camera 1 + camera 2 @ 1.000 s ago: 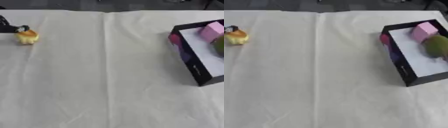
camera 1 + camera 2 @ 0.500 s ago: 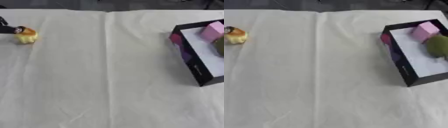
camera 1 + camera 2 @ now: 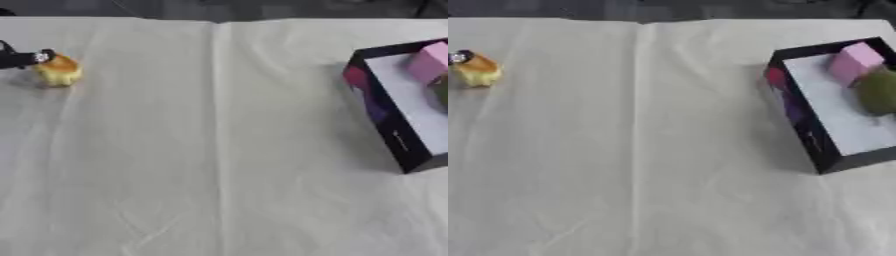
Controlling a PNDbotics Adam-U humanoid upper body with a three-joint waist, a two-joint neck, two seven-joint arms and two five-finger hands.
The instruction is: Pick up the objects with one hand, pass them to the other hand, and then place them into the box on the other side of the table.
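The left hand [image 3: 19,58] has barely moved, fingertip touching the small yellow-orange lump [image 3: 59,71], its fingers' state unclear, pickup not begun.

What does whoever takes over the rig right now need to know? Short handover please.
Left hand: only a black fingertip shows at the left edge, touching the yellow object; whether it grips cannot be told.
Right hand: not in view.
Yellow object: on the cloth at far left, not lifted.
Box: at the right side, already holding a pink block and a green object.
Done: two items are in the box.
Left: pick up the yellow object with the left hand, pass it to the right hand, place it in the box.
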